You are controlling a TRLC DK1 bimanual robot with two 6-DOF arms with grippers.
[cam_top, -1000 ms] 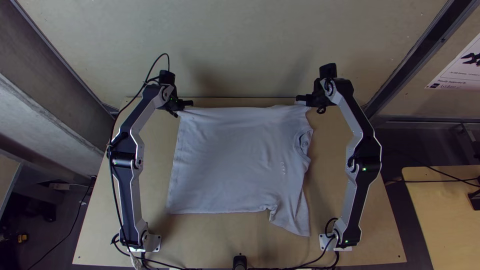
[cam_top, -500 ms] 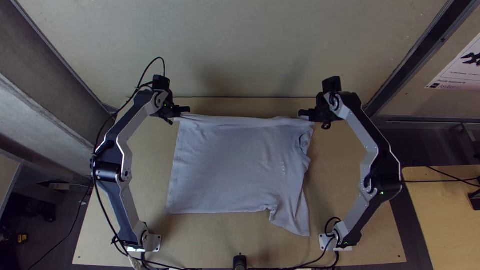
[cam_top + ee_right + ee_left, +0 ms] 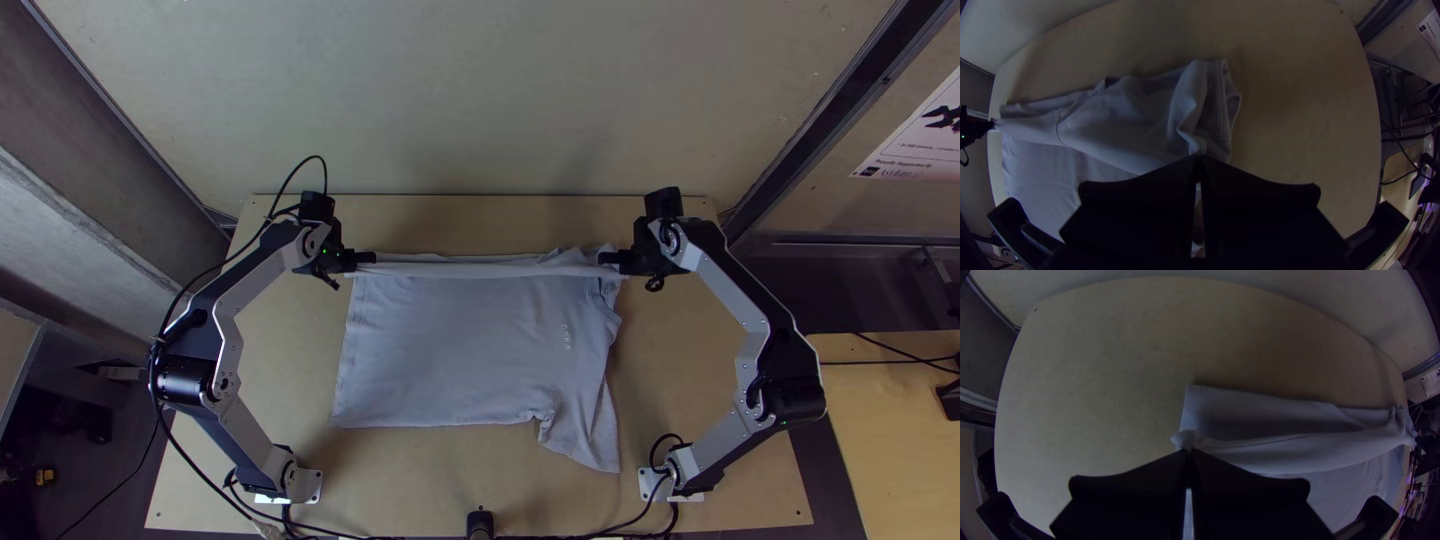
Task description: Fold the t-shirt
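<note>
Shirt (image 3: 450, 350): on table (image 3: 480, 475), one strip (image 3: 480, 269) raised. Left gripper (image 3: 1188, 452), right gripper (image 3: 1199, 157): each clenched on a strip end, we judge to keep it taut for folding toward table's near edge.

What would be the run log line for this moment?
left gripper: shut on t-shirt edge | right gripper: shut on t-shirt edge | far edge: lifted, partly folded over

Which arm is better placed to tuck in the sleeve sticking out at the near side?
Probably the right arm: the sleeve lies nearer its base. But its gripper is shut on the shirt, so it would first need to let go.
</note>
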